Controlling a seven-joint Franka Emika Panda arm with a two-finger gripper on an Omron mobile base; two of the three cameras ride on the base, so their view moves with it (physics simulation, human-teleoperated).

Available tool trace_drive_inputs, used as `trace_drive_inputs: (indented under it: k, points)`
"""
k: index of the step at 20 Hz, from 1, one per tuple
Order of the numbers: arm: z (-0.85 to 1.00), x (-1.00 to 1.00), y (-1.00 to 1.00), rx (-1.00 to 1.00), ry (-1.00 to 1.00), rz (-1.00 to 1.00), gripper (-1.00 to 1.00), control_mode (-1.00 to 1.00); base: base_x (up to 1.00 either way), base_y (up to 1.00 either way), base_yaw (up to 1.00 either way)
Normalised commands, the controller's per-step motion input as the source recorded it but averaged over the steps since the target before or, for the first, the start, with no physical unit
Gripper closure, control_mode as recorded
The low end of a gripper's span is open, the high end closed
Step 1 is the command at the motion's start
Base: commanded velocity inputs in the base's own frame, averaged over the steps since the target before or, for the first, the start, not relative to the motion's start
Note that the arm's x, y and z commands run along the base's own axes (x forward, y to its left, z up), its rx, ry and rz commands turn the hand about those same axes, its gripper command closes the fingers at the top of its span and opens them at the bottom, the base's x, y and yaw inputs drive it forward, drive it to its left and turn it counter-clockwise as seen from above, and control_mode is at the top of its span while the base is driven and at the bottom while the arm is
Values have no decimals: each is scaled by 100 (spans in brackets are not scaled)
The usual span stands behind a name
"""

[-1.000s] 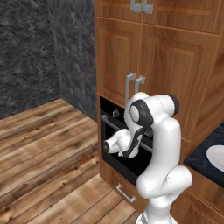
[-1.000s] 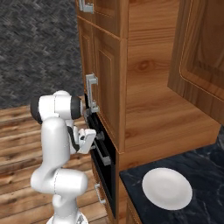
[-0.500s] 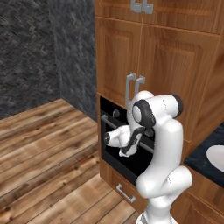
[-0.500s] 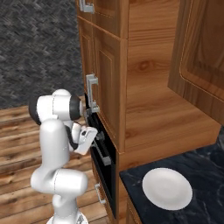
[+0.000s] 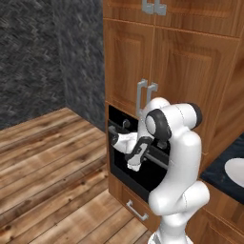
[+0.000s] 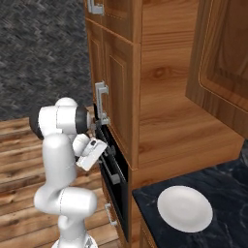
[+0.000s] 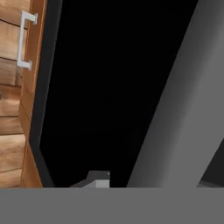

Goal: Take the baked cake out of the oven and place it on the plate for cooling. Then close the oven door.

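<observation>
- The oven (image 5: 125, 151) sits black in the wooden cabinet column; two round knobs show along its top strip in the left base view; its interior is not visible, and the baked cake cannot be made out in any view
- The oven door (image 7: 100, 87) looks slightly ajar at the top, a glossy black panel with its long grey bar handle (image 7: 175, 118) running across it; in the hand view the bar crosses close in front of the camera, to the right
- The gripper (image 5: 135, 162) hangs at the door's upper part, right at the bar handle; in the right base view the gripper (image 6: 97, 150) lies just beside the oven's front edge
- One light grey finger tip (image 7: 98, 177) rises at the bottom of the hand view, left of the bar; the fingers appear to straddle the handle, but whether they pinch it I cannot tell
- The plate (image 6: 185, 208) lies white and bare on the dark table to the oven's right, well apart from the gripper; a sliver of the plate (image 5: 236, 171) shows at the left base view's right edge
- A small drawer pull (image 5: 136, 210) sits below the oven
</observation>
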Motion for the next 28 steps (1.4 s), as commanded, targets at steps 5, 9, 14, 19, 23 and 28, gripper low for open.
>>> trace_drive_inputs:
  k: [5, 9, 14, 19, 23, 28]
  points:
    - [-43, -30, 81, 2, 28, 0, 100, -100, 0, 0, 0]
    - [-49, -38, 82, 1, 25, 0, 100, -100, 0, 0, 0]
    - [-60, -41, 80, 0, 18, 1, 100, -100, 0, 0, 0]
    - [-78, -36, 80, 0, 2, 3, 100, -100, 0, 0, 0]
    - [-92, -32, 73, 0, 0, 4, 100, -100, 0, 0, 0]
    - [-91, -22, 67, -1, 0, 1, 100, -100, 0, 0, 0]
